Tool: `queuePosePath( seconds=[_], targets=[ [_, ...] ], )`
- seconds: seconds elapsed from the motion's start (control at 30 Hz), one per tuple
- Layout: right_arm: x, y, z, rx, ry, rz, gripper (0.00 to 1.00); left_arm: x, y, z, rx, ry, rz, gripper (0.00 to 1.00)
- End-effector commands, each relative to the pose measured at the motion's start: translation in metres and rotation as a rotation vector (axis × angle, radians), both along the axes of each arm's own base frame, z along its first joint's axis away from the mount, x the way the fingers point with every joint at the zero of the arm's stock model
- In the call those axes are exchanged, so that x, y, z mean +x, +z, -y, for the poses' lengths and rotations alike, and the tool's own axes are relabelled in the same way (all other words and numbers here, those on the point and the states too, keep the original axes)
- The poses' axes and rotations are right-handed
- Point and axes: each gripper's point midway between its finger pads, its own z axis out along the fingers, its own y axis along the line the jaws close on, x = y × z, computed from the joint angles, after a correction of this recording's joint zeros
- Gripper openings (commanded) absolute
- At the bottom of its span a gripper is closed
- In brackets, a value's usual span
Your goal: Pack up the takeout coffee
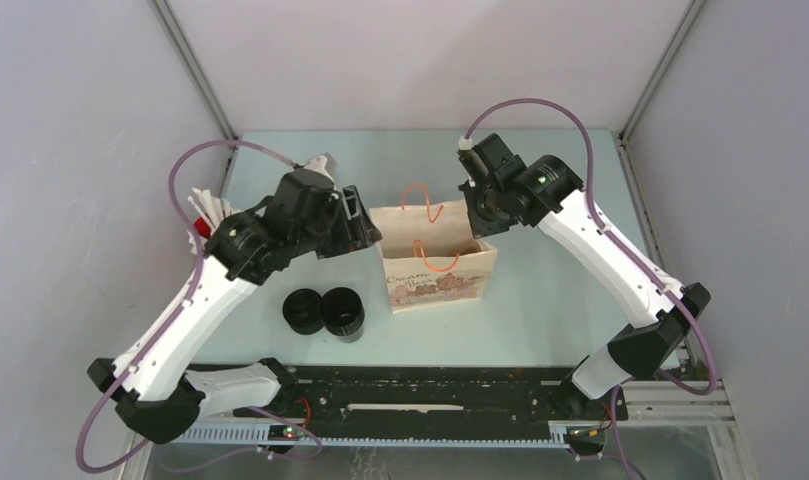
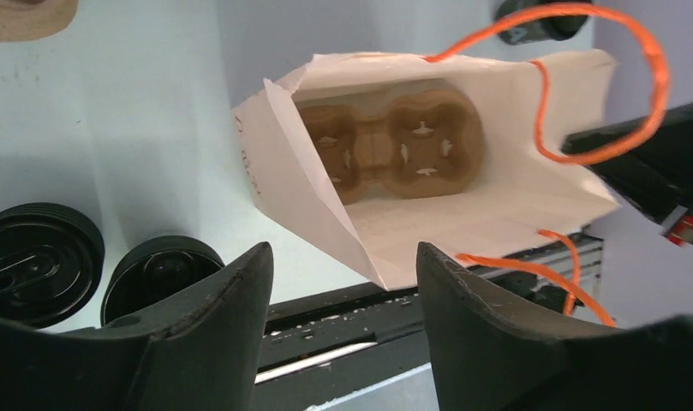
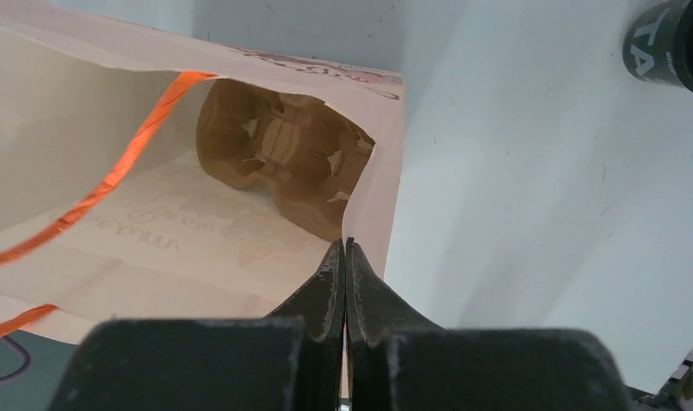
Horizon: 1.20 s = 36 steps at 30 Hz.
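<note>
The coffee cups [image 1: 302,310] stand side by side on the table [image 1: 540,310], just left of the paper bag [image 1: 435,270], neither yet packed; inside the bag the pulp carrier [image 2: 394,150] lies with its wells empty, ready to receive them; your right claw [image 3: 344,248] is pinched flat on the bag's right rim, seemingly to hold the mouth spread; your left claw [image 2: 343,253] is wide open and empty by the left rim, closing in to grip it.
</note>
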Motion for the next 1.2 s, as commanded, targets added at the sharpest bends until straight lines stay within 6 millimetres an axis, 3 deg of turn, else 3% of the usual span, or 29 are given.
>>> queuePosePath(
  seconds=[0.0,0.2,0.4,0.53,0.63,0.73,0.83,0.93,1.07,1.13,1.17],
  targets=[
    [0.000,0.015,-0.005,0.050,0.000,0.045,0.00,0.013,-0.015,-0.007,0.099,0.052,-0.002,0.66],
    [0.001,0.016,-0.001,0.038,-0.002,0.067,0.00,0.030,-0.017,0.013,0.091,0.032,-0.005,0.60],
    [0.002,0.014,-0.003,0.042,0.012,0.073,0.00,0.038,-0.032,0.020,0.125,0.026,-0.048,0.37],
    [0.003,0.024,-0.003,0.047,0.017,0.117,0.00,0.045,-0.010,0.015,0.158,0.029,0.005,0.16],
    [0.000,0.047,-0.004,0.081,0.027,0.176,0.00,0.048,0.015,0.016,0.157,0.016,0.051,0.01],
    [-0.008,0.071,-0.003,0.119,0.038,0.226,0.00,0.040,0.037,0.019,0.142,-0.006,0.095,0.00],
    [-0.016,0.077,-0.001,0.143,0.038,0.214,0.00,0.029,0.044,0.022,0.106,-0.027,0.087,0.00],
    [-0.016,0.061,-0.004,0.135,0.040,0.170,0.00,0.032,0.017,0.021,0.130,-0.003,0.054,0.00],
    [0.009,0.017,-0.007,0.111,0.016,0.110,0.00,0.051,-0.042,0.015,0.202,0.024,-0.074,0.00],
    [0.017,-0.001,-0.007,0.080,0.008,0.063,0.00,0.056,-0.056,0.010,0.237,0.027,-0.114,0.00],
    [0.019,-0.005,-0.005,0.060,0.007,0.058,0.00,0.057,-0.053,0.010,0.238,0.022,-0.107,0.00]
  ],
)
